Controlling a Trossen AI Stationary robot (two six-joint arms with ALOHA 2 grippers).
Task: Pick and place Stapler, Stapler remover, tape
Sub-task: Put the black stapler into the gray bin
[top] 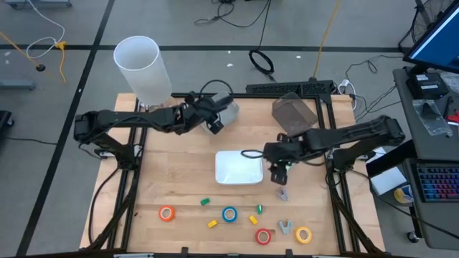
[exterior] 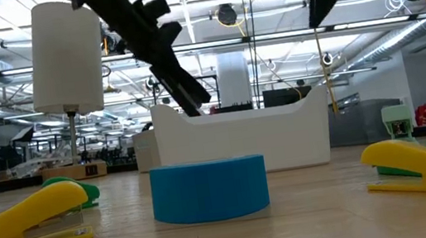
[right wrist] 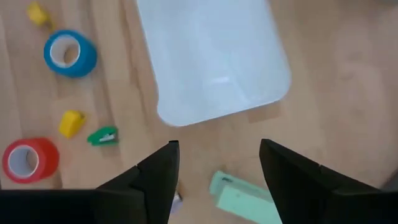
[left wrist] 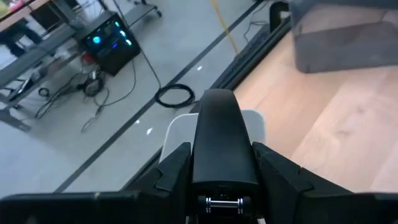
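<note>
My right gripper hangs just right of the white tray at the middle of the high view, its fingers spread apart with nothing between them. In my right wrist view a pale green stapler lies on the wood between those fingers, below the tray's lower edge.

My left gripper sits in the upper middle of the high view, beside the tall white cylinder; its jaws are clamped on a dark stapler, which stands between them in the left wrist view.

Along the lower part of the high view the tape rolls lie spread out: the orange tape at lower left, the blue tape at lower centre, the red tape below and right of it, and the yellow tape farthest right. A grey staple remover lies between the red and yellow rolls.
</note>
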